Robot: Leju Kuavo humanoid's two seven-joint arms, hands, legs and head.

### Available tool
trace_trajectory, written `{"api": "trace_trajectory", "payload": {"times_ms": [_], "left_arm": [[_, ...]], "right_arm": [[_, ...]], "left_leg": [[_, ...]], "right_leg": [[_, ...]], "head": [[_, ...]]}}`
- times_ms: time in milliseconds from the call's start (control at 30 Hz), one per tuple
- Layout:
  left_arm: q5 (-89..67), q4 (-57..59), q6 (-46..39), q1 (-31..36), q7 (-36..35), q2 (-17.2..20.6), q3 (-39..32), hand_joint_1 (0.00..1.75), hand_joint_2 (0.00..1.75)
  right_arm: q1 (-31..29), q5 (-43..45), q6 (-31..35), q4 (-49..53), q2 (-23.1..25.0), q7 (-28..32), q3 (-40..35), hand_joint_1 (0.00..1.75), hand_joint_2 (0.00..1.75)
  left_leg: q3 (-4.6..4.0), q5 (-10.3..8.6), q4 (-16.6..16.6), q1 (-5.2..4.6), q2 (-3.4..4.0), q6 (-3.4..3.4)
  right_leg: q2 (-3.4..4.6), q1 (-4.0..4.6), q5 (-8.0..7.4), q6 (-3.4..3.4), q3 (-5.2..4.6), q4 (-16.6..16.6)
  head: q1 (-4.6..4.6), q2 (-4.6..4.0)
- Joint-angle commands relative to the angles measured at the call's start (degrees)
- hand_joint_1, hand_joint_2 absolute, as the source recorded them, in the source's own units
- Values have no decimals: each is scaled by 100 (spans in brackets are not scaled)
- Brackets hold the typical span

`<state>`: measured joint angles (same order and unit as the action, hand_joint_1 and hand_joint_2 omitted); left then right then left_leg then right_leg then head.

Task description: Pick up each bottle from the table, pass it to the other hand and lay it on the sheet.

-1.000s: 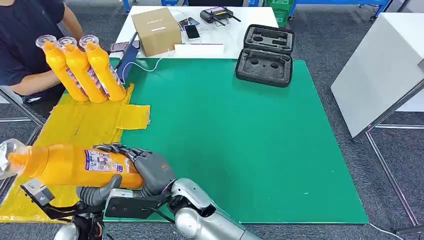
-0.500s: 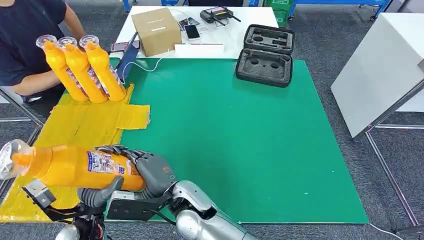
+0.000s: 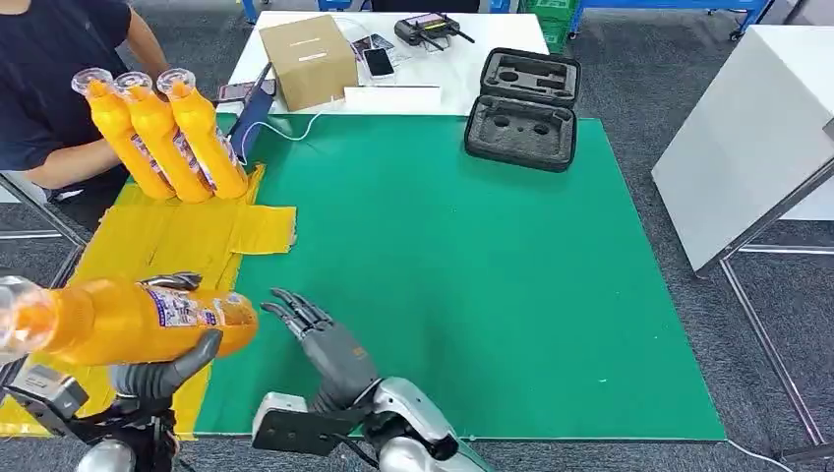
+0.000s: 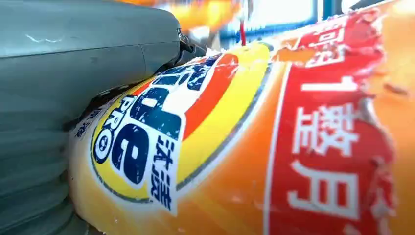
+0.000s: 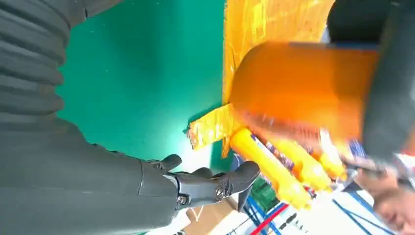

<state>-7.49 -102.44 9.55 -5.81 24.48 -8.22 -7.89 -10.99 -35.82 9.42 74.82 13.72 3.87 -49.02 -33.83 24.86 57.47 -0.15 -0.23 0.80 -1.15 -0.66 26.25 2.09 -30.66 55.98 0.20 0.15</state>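
Orange bottle (image 3: 128, 321) is held lying sideways by left hand (image 3: 157, 372) above yellow sheet (image 3: 148, 251); right hand (image 3: 329, 339) is released beside it, fingers spread, over green mat (image 3: 472, 275); three bottles (image 3: 162, 133) are upright on sheet.

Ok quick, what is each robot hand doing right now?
Left hand: holding the orange plastic bottle with the clear cap.
Right hand: open, fingers spread, holding nothing.
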Motion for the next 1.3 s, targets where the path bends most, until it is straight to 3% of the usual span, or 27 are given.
{"api": "trace_trajectory", "payload": {"times_ms": [33, 100, 233, 367, 667, 900, 1267, 1300], "left_arm": [[-3392, 608, -2227, 384, 483, 468, -867, 175, 175], [-3809, 823, -2508, 347, 396, 579, -919, 175, 175], [-6366, 1476, -4222, -62, -102, 982, -638, 175, 175], [-7247, 1880, -4704, -254, -511, 1171, -424, 175, 175], [-7979, 2790, -4538, -277, -965, 1472, 35, 175, 175], [-7980, 2792, -4544, -264, -967, 1480, 45, 175, 175], [-7995, 3392, -4113, -61, -1265, 1821, 815, 175, 175], [-8005, 3369, -4093, -67, -1293, 1837, 839, 16, 175]], "right_arm": [[691, -44, -156, 1441, -601, 244, 487, 0, 175], [819, -27, -139, 1693, -673, 302, 544, 0, 175], [1096, -59, -30, 2321, -972, 470, 567, 0, 175], [1117, -78, 39, 2502, -1104, 480, 559, 0, 175], [1313, 82, 256, 3097, -1321, 596, 574, 0, 175], [1295, 86, 256, 3068, -1313, 596, 580, 0, 175], [1169, 203, 171, 2873, -1255, 544, 558, 0, 175], [1172, 204, 165, 2874, -1254, 543, 564, 0, 175]], "left_leg": [[12, -1, -5, 8, -15, -8], [11, -2, -9, 0, -7, -4], [17, 0, -12, -1, -2, -4], [24, 2, -17, -3, 1, -5], [13, 0, -13, -1, -7, -6], [5, 1, -8, 0, -2, -5], [17, -3, -13, 0, -8, -8], [22, -3, -12, 1, -12, -7]], "right_leg": [[-8, 7, 3, -8, 21, -11], [-3, 0, 2, -4, 12, -8], [2, -2, 2, -3, 18, -11], [7, -4, 4, -4, 23, -15], [0, -2, 4, -7, 10, -14], [3, 0, 3, -6, 3, -9], [0, -1, 0, -9, 18, -11], [-4, 0, -1, -8, 23, -11]], "head": [[0, 0], [0, 0], [-2, 0], [-2, 0], [-2, 0], [-2, 0], [-4, 0], [-4, 0]]}}
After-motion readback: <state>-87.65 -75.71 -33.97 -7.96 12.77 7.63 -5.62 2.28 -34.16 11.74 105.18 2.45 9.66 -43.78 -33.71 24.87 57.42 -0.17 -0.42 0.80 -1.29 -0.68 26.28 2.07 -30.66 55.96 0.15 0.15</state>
